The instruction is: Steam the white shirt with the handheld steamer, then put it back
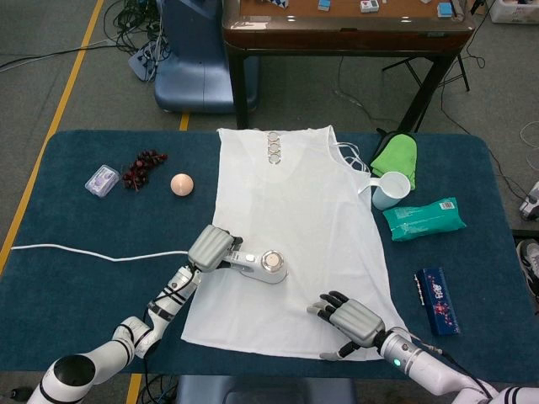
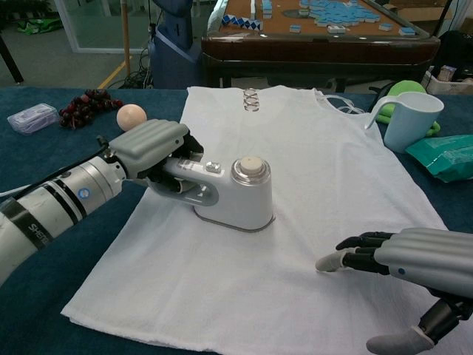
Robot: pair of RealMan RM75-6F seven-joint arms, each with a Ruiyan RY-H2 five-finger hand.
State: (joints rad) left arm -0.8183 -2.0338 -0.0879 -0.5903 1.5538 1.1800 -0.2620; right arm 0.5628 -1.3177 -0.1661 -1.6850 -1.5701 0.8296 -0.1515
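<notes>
1. Left hand [image 2: 151, 148] wraps the steamer [image 2: 235, 194] handle; steamer sits flat on the white shirt [image 1: 295, 219], lower left area.
2. Right hand [image 2: 414, 259] spread, empty, fingertips on the shirt hem.
3. Risk: steamer drag bunches fabric; cord [image 1: 84, 252] could snag.
4. The head view better shows the cord and bench [image 1: 67, 311] edges.

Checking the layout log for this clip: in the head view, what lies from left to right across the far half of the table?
Clear plastic box → dark grapes → peach-coloured ball → white shirt → white cup → teal packet.
</notes>
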